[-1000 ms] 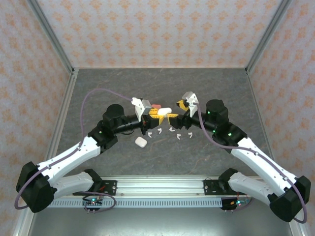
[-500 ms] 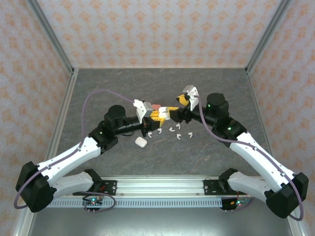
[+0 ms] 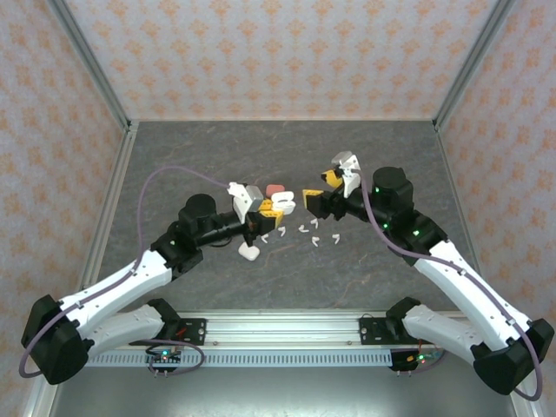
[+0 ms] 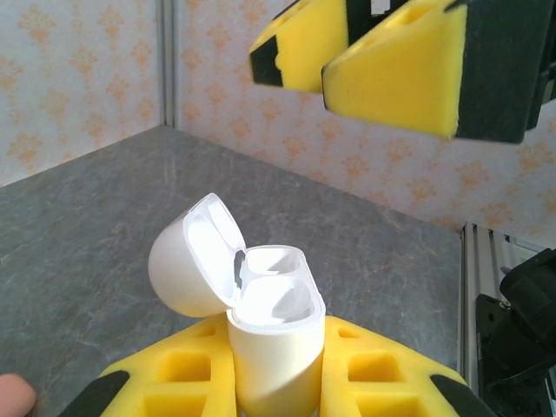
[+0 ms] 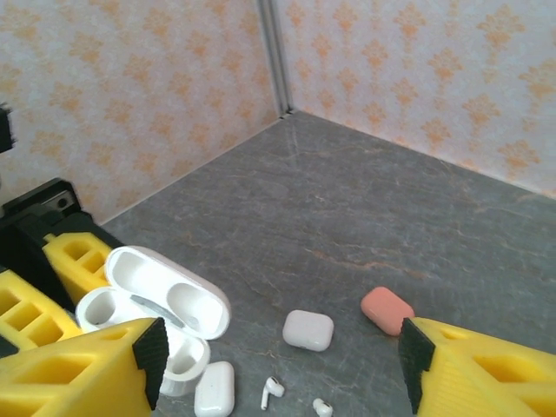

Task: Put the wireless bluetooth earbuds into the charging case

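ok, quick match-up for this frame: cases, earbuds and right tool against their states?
Things:
1 open white case
2 coral case
3 right tool
4 loose earbuds

States:
a open, empty
b scattered on the table
c gripped in the left tool
d closed, lying on the table

Pairs: 1-c, 2-d, 3-a, 4-b

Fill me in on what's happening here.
The left tool grips a white charging case with its lid flipped open; its wells look empty. The right tool hangs open and empty close by. The earbuds lie loose on the table, alongside a closed white case and a coral case.
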`<state>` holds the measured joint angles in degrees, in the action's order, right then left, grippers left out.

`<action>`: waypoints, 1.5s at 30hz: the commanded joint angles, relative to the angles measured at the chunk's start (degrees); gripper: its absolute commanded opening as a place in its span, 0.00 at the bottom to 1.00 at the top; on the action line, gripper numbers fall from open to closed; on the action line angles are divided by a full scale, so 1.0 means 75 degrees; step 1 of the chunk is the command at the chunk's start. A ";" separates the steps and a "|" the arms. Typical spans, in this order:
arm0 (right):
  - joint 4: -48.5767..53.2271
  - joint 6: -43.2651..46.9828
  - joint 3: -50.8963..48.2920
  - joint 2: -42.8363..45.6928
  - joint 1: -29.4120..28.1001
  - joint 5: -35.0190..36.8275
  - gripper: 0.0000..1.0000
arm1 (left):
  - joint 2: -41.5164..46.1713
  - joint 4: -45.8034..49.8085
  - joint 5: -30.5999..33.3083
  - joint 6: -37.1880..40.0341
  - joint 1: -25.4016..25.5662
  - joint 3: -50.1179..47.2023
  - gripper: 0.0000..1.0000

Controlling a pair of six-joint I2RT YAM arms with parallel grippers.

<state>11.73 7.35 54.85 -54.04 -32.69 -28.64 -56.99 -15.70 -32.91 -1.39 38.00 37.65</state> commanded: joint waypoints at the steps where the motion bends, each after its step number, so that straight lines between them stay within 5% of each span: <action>1: 0.0822 -0.0672 0.0292 0.0009 0.0034 0.0962 0.72 | 0.0336 0.0067 0.0378 0.0140 0.0055 -0.0183 0.00; 6: 0.1721 -0.1297 0.0366 -0.0581 0.0032 0.1834 0.72 | 0.0691 0.0280 0.0540 0.0121 0.0055 -0.0441 0.00; 16: 0.3617 -0.1556 0.1066 -0.2938 0.0034 0.2406 0.56 | 0.1488 0.0692 0.0918 0.0126 0.0055 -0.0812 0.00; 45: 0.2699 -0.2380 0.0514 -0.5830 -0.0206 0.1651 0.43 | 0.1587 0.0764 0.1042 0.0268 0.0055 -0.0795 0.00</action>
<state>32.10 -9.69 57.95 -96.90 -33.98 -17.43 -45.25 -9.61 -26.06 -0.84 38.00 31.64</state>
